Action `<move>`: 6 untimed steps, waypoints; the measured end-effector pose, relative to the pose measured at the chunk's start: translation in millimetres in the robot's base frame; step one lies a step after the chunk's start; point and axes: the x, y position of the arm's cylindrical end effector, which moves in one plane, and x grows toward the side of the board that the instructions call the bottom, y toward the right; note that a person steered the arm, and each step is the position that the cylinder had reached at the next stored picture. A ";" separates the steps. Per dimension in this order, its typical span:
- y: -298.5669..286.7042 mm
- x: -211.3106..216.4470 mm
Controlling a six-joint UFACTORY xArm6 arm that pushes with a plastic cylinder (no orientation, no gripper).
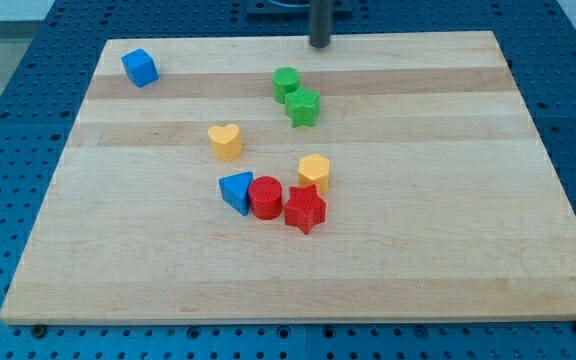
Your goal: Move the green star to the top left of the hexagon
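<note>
The green star (304,106) lies on the wooden board (448,230) in the upper middle, touching a green cylinder (286,83) at its upper left. The yellow hexagon (314,172) sits below the star, near the board's centre. My tip (320,44) is at the view's top edge of the board, above and slightly right of the green star, apart from all blocks.
A yellow heart (225,141) lies left of the hexagon. A blue triangle (236,190), a red cylinder (265,197) and a red star (305,209) cluster just below the hexagon. A blue cube (140,67) sits at the top left corner.
</note>
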 end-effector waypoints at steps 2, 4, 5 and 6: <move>-15.1 12.8; -7.8 77.2; 38.1 199.6; 39.8 205.8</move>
